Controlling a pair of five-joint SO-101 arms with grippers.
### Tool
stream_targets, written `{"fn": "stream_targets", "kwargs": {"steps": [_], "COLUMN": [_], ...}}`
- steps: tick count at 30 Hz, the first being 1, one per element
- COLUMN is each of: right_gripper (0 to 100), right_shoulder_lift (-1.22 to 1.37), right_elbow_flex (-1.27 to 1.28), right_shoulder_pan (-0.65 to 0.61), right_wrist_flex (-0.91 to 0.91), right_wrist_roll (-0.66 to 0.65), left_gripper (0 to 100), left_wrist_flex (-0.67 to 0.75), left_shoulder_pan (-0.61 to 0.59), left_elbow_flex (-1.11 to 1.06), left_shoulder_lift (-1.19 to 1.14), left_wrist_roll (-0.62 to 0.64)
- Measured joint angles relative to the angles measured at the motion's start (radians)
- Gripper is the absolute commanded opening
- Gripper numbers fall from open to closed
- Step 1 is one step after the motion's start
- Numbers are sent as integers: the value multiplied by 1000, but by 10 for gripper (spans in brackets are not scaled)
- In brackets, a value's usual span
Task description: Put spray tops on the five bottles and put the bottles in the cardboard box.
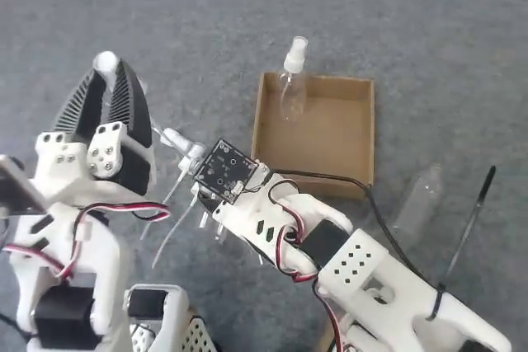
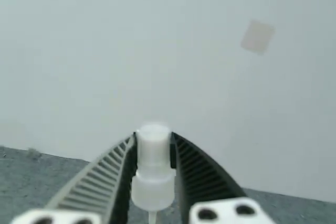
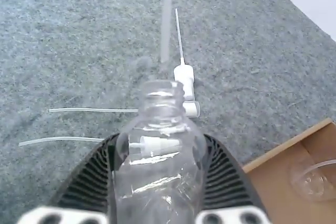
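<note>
Claw status: your left claw (image 2: 153, 139), raised high, clamps a spray top (image 2: 153, 174). Your right claw (image 3: 160, 142) grips an open bottle (image 3: 160, 177) above the desk (image 3: 63, 35).

A robotics test bench, by the look of it — a makeshift lab rather than a home. Beyond the jaws of the left gripper (image 2: 153, 141) stands a bare pale wall (image 2: 157, 51); beneath those of the right gripper (image 3: 160, 142) spreads grey felt matting (image 3: 79, 40). The white arms (image 1: 388, 278) show loose red-and-black wiring (image 1: 279, 246) and a bare circuit board (image 1: 223, 166).
</note>
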State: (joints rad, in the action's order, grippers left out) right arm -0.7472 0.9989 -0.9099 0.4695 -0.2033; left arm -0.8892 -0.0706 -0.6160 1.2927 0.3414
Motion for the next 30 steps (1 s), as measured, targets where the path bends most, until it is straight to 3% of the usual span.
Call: {"fn": "stream_targets", "kwargs": {"steps": [5,15,21,30], "right_gripper": [6,6,6,6], "right_shoulder_lift": [0,0,-167,-319], "right_elbow_flex": [0,0,0,26], "right_shoulder_pan": [0,2,26,66], "right_wrist_flex": [0,0,0,28], "right_wrist_roll": [0,0,0,123], "left_gripper": [12,12,12,12], "left_wrist_flex": [18,-21,-64,-66], "left_shoulder_pan": [-2,135,172,293], "left_elbow_flex": [-52,-87,-87,-87], "left_shoulder_lift": [0,0,0,0], "left_wrist_roll": [0,0,6,8]}}
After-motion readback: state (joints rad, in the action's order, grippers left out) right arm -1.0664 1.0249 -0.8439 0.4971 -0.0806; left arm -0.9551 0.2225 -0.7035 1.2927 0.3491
